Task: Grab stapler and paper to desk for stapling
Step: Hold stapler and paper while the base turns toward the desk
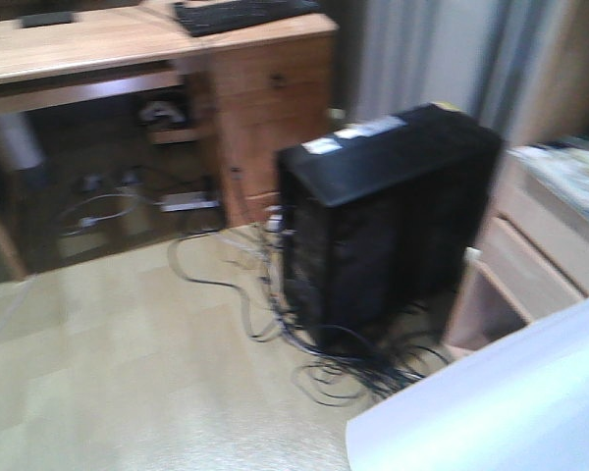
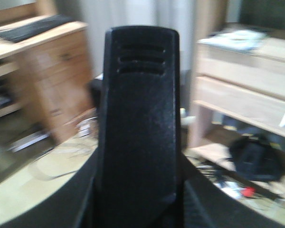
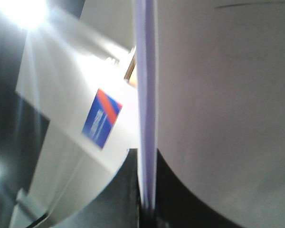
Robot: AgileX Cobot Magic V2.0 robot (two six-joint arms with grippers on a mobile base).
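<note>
Left gripper [image 2: 137,213]: fingers closed on the upright black stapler [image 2: 140,118], which fills the wrist view. Right gripper [image 3: 147,209]: fingers pinch the paper [image 3: 218,95], seen edge-on. The desk [image 1: 79,44] stands well apart, beyond a black tower [image 1: 383,216].

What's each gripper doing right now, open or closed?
Left gripper: closed on the stapler, it seems; fingers barely show.
Right gripper: closed on the paper, seen edge-on.
</note>
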